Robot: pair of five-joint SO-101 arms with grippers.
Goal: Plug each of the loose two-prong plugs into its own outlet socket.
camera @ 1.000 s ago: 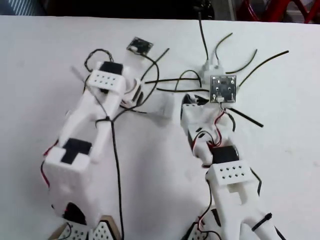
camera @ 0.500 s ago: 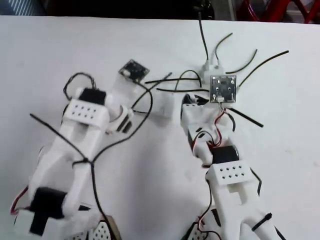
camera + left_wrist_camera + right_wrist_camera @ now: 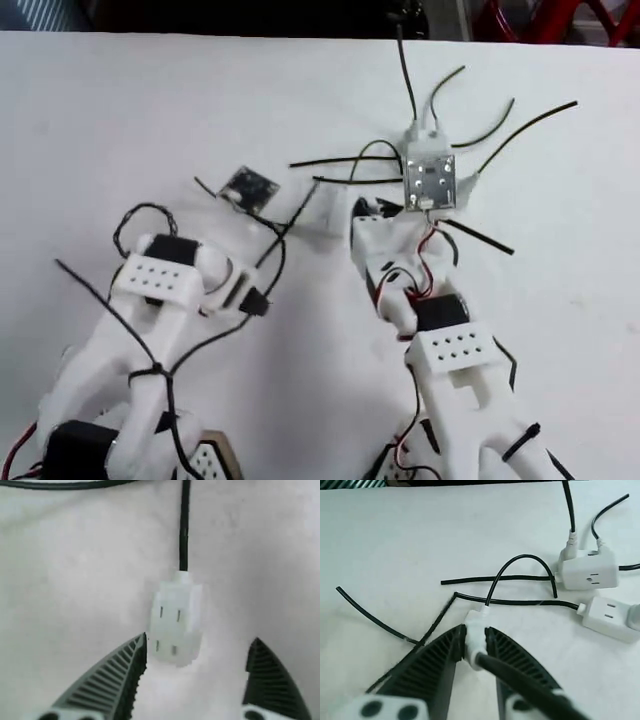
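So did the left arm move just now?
Yes. In the high view the left arm has pulled back toward the near edge of the table, away from the white outlet block, which stayed put near the far edge.

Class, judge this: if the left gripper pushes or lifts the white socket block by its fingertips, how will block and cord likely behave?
The socket block looks like small rigid plastic lying flat, so it would probably slide on the table rather than roll or tip. Its thin black cord would likely flex and trail behind.
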